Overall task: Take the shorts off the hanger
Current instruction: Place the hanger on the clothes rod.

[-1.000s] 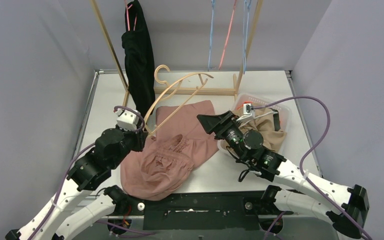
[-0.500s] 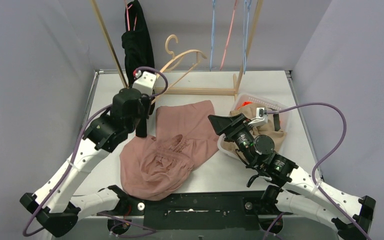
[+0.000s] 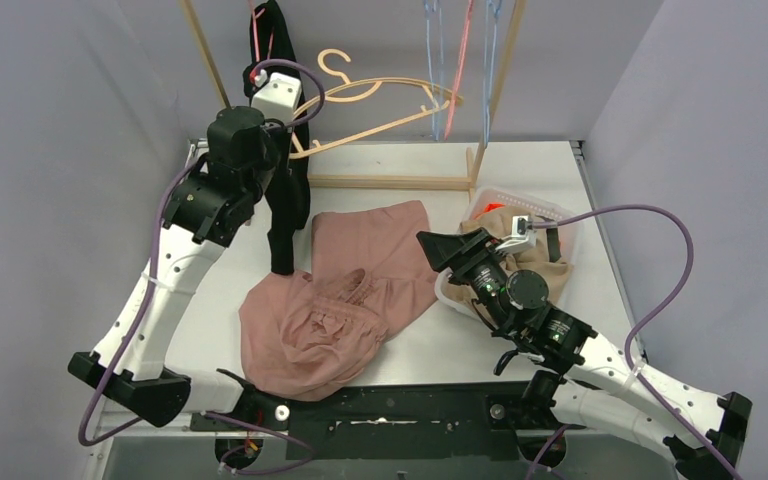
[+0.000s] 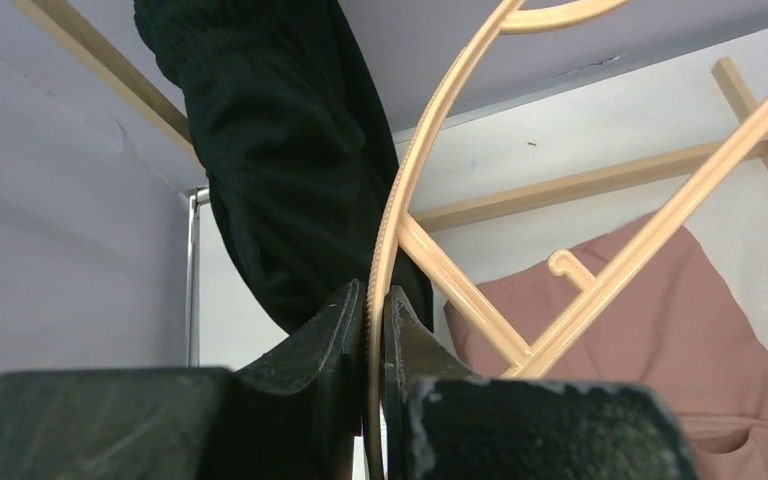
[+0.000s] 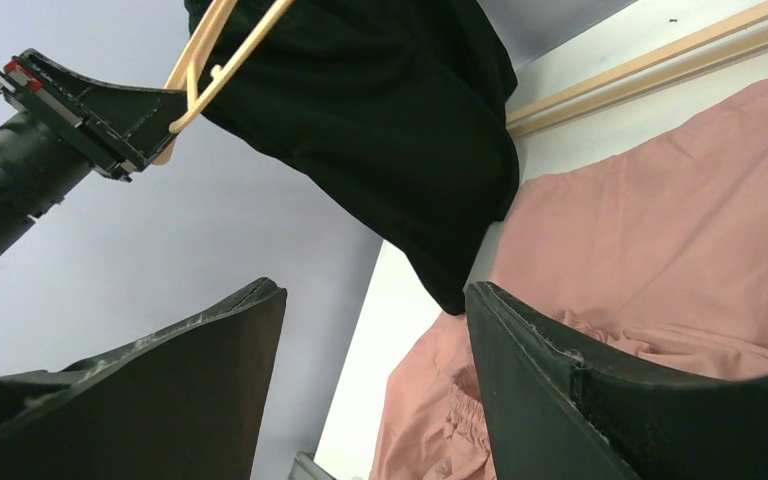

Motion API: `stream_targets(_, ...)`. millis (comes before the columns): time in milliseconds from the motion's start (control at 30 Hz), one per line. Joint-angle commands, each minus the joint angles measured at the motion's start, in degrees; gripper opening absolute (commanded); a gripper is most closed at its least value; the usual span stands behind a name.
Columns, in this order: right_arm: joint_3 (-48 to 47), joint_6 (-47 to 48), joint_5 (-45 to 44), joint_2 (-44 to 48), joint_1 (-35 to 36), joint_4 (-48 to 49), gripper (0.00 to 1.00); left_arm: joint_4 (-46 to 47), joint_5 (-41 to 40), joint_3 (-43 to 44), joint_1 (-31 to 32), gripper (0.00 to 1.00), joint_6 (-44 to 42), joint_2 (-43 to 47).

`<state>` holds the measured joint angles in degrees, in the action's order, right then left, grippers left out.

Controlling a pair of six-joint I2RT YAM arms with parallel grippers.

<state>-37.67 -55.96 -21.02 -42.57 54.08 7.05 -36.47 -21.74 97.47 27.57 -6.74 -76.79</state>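
The dusty pink shorts [image 3: 350, 290] lie crumpled on the table, off any hanger; they also show in the left wrist view [image 4: 690, 300] and the right wrist view [image 5: 660, 250]. My left gripper [image 3: 295, 140] is raised high by the rack, shut on the bare beige plastic hanger [image 3: 380, 95], its rim pinched between the jaws [image 4: 373, 300]. Dark shorts [image 3: 285, 200] hang from the rack beside it. My right gripper [image 3: 430, 245] is open and empty, held well above the pink shorts' right edge [image 5: 375, 300].
A wooden rack [image 3: 390, 182] stands at the back, with blue and pink cords [image 3: 440, 60] hanging from it. A white basket [image 3: 520, 200] at the right holds beige shorts [image 3: 535, 260] and a bit of orange fabric [image 3: 490, 208].
My left arm has lifted the hanger up and back from over the pink shorts to the rack's height. My right gripper drew back slightly to the right, then stayed still.
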Motion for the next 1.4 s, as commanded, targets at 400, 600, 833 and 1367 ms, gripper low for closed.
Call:
stream_targets(400,-2.6,1.6,0.8,-6.7,-0.6,4.2,0.74,9.1,3.6,-27.9,0.5,0.0,6.1,18.3)
stream_targets(600,-3.8,1.2,5.8,-15.4,-0.4,13.7,0.76,10.4,10.6,-36.9,2.7,0.0,7.8,25.9)
stream_targets(833,-12.3,1.0,9.3,-26.3,1.0,15.4,0.76,13.4,7.3,-45.7,12.2,0.0,6.8,33.1)
stream_targets(1367,-24.5,-11.6,-2.1,-40.5,4.9,5.4,0.76,18.2,3.2,-54.3,18.7,0.0,1.5,44.1)
